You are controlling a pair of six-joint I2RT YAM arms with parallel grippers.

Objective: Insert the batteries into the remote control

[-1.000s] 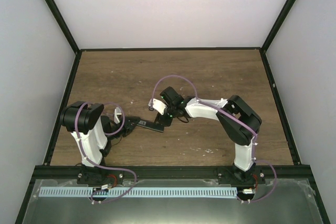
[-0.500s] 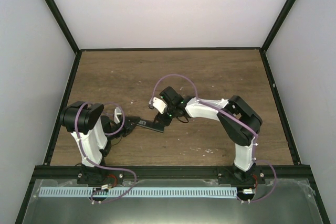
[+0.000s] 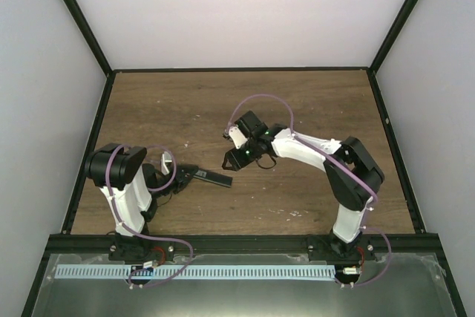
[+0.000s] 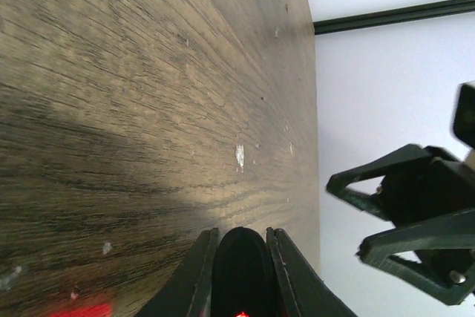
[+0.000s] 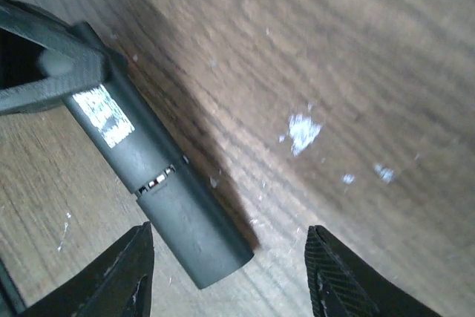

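Observation:
The remote control [image 3: 214,178] is a slim black bar lying low over the wooden table left of centre. My left gripper [image 3: 183,177] is shut on its left end. In the left wrist view the remote [image 4: 239,269] sits between my two fingers [image 4: 199,272]. My right gripper [image 3: 231,158] is open and empty, just up and right of the remote's free end. In the right wrist view the remote [image 5: 159,176] shows a white label and a seam across its body, and its end lies between my open right gripper's [image 5: 228,234] fingers. The batteries are out of view.
White specks of debris [image 5: 303,130] lie on the wood near the remote, with more toward the front [image 3: 293,213]. Black frame posts and pale walls bound the table [image 3: 312,102] on the left, right and back.
My right gripper has drawn back from the remote's free end, moving up and to the right. The remote stays in my left gripper, which has not moved.

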